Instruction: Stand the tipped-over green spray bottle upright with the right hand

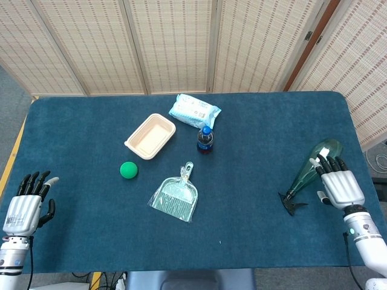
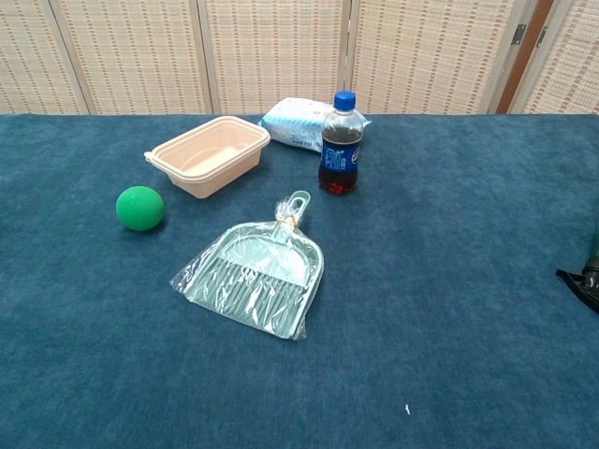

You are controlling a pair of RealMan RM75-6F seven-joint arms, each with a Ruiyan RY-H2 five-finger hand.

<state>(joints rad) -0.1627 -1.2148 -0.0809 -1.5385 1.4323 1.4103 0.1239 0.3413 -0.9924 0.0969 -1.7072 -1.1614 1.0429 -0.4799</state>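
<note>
Head view: A blue cloth-covered table (image 1: 254, 151) is standing in front of woven folding screens (image 1: 175, 42). The green spray bottle (image 1: 311, 166) is lying tipped over near the table's right edge, just beside the right hand (image 1: 340, 187), with its black trigger head (image 1: 291, 202) pointing toward the robot and its wide base lying beyond the fingertips (image 1: 320, 163). The right hand is hovering palm down, its fingers extended and slightly apart, holding nothing; the fingertips appear to be above the bottle. The left hand (image 1: 24, 205) is raised, open and empty at the opposite corner, well apart from everything.

Risks, as a judgement: the bottle is tapered and smooth, so a sideways push is likely to roll it toward the nearby table edge. Gripping close to the narrow neck could let the heavy base swing and slip out.

Chest view: The same table is filling the frame. Only the trigger head (image 2: 582, 281) is showing at the right border. Neither hand is visible here.
</note>
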